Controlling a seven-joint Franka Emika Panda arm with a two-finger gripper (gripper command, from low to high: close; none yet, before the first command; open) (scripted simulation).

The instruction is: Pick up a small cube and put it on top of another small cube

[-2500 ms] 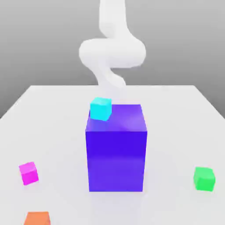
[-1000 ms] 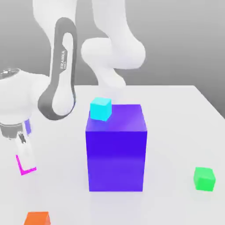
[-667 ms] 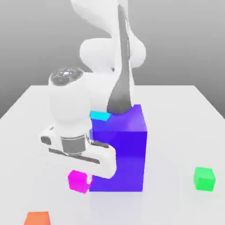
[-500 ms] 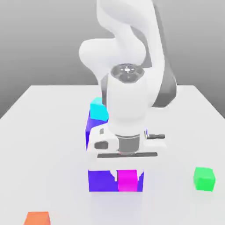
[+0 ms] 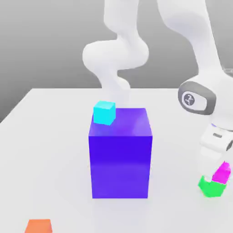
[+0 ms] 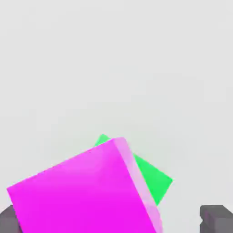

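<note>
Nearest to me was the orange cube (image 5: 39,226), at the exterior view's left, with its near part cut off by the border of the view. It lay on the pale bench (image 5: 59,136), well apart from the other things.

A little farther, at the exterior view's right, there was the small green cube (image 5: 211,188). The small magenta cube (image 5: 222,173) was directly over it, at its upper part, and covered some of its top. The magenta cube looked tilted in the exterior view, and in the hand view it was turned at an angle against the green one, whose corners came out from beneath it. I could not tell if it was resting fully on the green cube.

The gripper (image 6: 113,219) was around the magenta cube and it had released its hold: its two fingers (image 6: 216,220) stood wide apart. One finger was just beside the cube, perhaps touching it, and between the other finger and the cube there was a clear gap.

In the middle of the bench stood the big blue-violet block (image 5: 120,166), upright. On its top, near the side at the exterior view's left, sat the small cyan cube (image 5: 104,113). Behind the block rose the white arm (image 5: 116,54), before a grey background (image 5: 41,41).
</note>
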